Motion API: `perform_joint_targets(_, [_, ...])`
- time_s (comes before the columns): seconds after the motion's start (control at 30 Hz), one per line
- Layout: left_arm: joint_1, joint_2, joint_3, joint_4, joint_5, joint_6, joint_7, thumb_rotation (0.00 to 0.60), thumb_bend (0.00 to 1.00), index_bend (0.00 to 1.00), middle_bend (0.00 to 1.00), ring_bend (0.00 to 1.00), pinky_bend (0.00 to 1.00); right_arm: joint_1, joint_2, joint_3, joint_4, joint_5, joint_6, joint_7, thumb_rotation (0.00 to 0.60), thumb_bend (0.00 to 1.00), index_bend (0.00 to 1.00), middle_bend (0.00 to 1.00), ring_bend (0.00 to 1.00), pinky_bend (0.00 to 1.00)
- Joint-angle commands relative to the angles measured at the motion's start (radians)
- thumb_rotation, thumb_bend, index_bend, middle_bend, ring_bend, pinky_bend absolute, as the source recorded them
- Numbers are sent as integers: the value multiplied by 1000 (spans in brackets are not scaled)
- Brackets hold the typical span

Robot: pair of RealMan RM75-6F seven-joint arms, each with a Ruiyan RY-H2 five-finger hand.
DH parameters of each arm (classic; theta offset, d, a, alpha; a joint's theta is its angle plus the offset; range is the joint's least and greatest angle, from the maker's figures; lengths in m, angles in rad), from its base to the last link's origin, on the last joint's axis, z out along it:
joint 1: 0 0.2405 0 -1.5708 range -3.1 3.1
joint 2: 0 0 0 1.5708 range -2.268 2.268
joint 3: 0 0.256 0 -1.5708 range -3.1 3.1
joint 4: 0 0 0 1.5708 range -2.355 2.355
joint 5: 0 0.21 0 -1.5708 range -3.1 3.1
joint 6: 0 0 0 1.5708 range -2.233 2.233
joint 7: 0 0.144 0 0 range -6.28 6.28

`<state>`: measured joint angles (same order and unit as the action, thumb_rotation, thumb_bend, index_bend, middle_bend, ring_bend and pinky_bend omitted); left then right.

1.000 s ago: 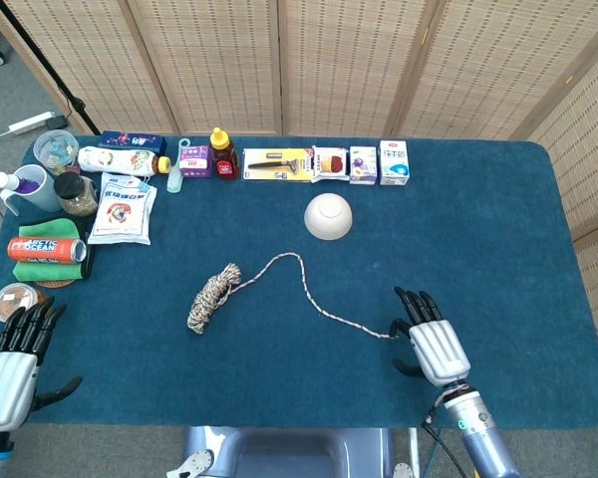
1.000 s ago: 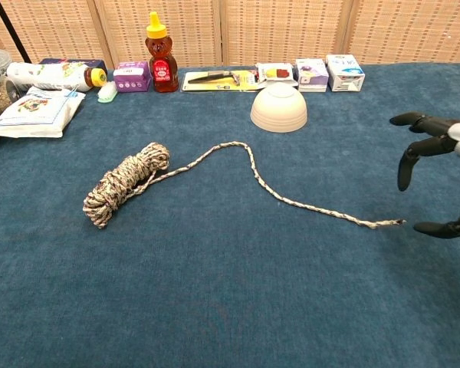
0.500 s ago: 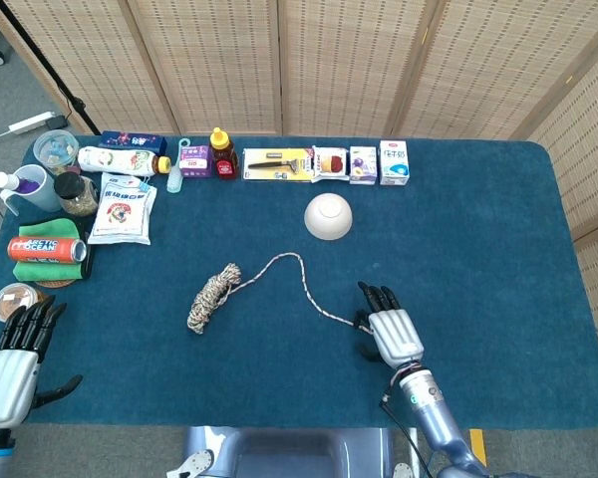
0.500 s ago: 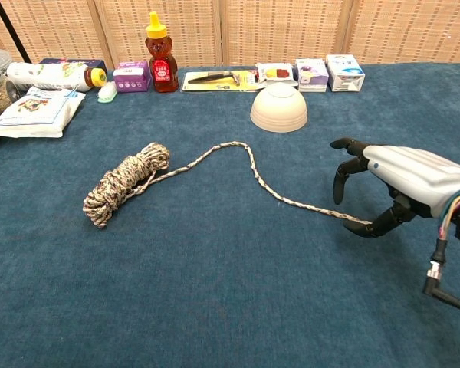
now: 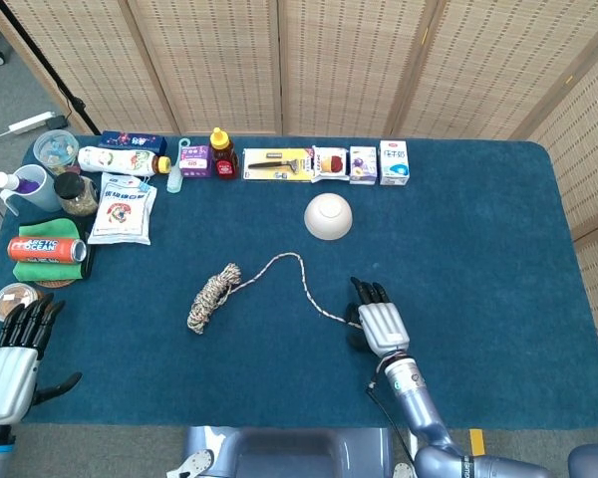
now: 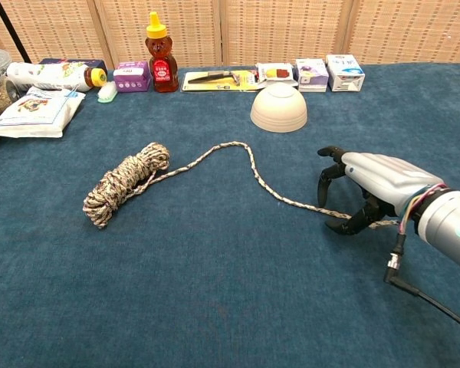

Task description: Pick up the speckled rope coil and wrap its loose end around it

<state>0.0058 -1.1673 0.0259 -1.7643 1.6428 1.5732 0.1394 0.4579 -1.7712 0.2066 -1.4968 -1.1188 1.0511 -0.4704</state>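
The speckled rope coil [image 5: 212,297] [image 6: 126,185] lies on the blue table left of centre. Its loose end [image 5: 301,274] [image 6: 254,170] curves away from the coil, bends, then runs right and toward me. My right hand [image 5: 374,321] [image 6: 362,190] arches over the last stretch of that strand. The fingertips [image 6: 322,186] and the thumb [image 6: 343,226] stand on either side of the strand, apart, and grip nothing. My left hand [image 5: 14,360] hovers at the table's near left corner with fingers spread and empty, far from the coil. It shows only in the head view.
An upturned white bowl [image 5: 328,216] [image 6: 279,107] sits behind the rope's bend. A honey bottle [image 6: 161,64], small boxes [image 5: 364,163] and a knife pack line the far edge. Pouches, a can [image 5: 47,249] and jars crowd the left side.
My right hand has come down and left to the table from beyond the rope's tip until it stands over the strand's end. The rope and my left hand have kept their places.
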Motion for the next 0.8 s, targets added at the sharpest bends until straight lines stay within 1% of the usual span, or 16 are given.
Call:
perform_joint_targets(0.03, [-2,1,-2,-1,-3,-2,-1,600,89,0,0,0,0,9,-8,4,6,6,7,-6,600,372,475,0,0,0])
perform_joint_targets(0.8, [0,6,-2,-1,-6,6,-12,600,89,0,0,0,0,60,-41,0,25,77,28,-37,600,397,488,0,0,0])
